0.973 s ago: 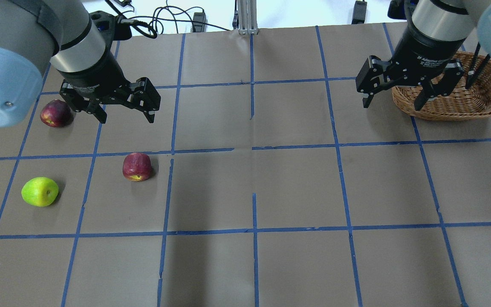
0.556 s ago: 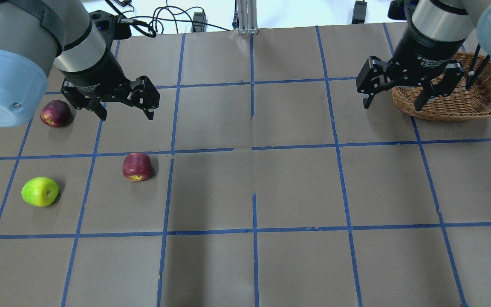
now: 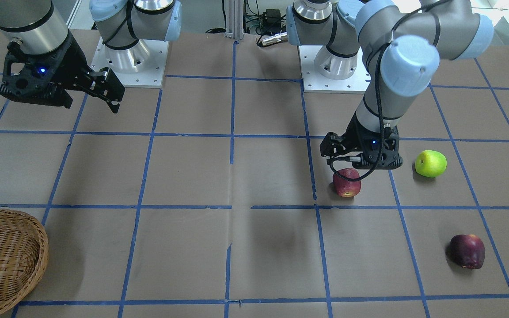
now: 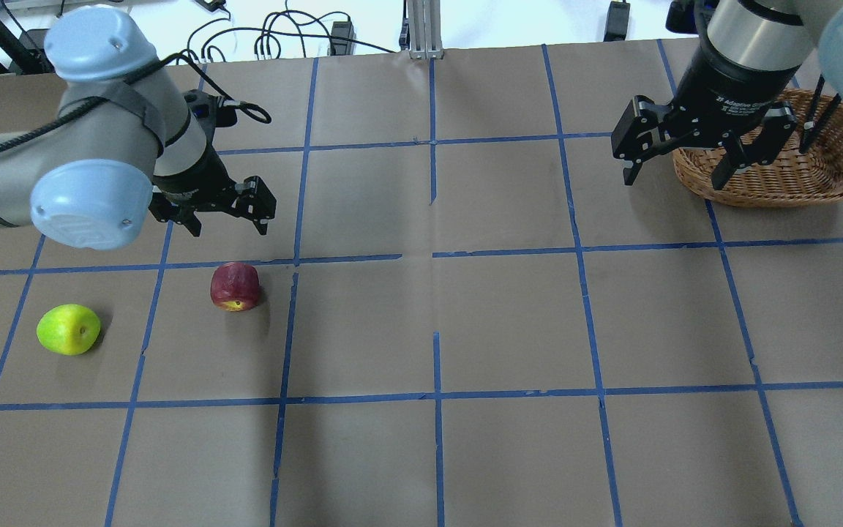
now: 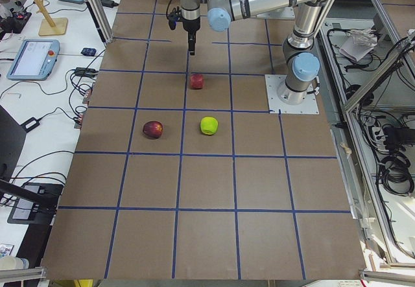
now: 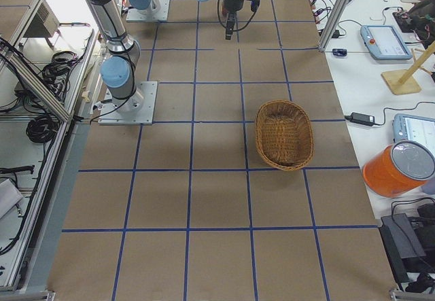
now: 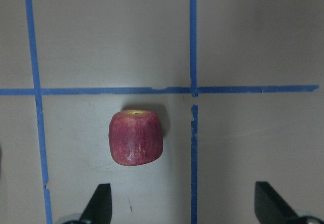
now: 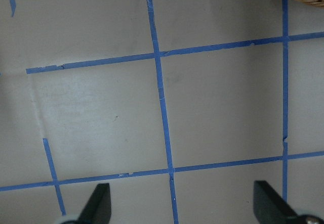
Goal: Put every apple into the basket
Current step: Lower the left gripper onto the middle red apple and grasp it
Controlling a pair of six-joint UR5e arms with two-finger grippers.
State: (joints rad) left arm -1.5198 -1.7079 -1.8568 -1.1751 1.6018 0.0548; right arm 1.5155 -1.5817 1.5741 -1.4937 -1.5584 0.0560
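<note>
The speckled red apple (image 4: 235, 286) lies on the brown paper, also in the front view (image 3: 347, 182) and the left wrist view (image 7: 136, 137). My left gripper (image 4: 227, 219) is open and empty, well above the table just beyond this apple, not touching it. The yellow-green apple (image 4: 69, 329) lies to its left. The maroon apple (image 3: 467, 251) is hidden by my left arm in the overhead view. My right gripper (image 4: 674, 179) is open and empty, held high beside the wicker basket (image 4: 795, 183), which holds nothing.
Blue tape lines form a grid on the table (image 4: 509, 322). Cables and a metal post (image 4: 421, 29) sit at the far edge. The two arm bases (image 3: 126, 62) stand at the robot's side.
My left arm has swung in and come down, bringing its open gripper closer to the red apple; its elbow now covers the maroon apple. The right arm and all apples have not moved.
</note>
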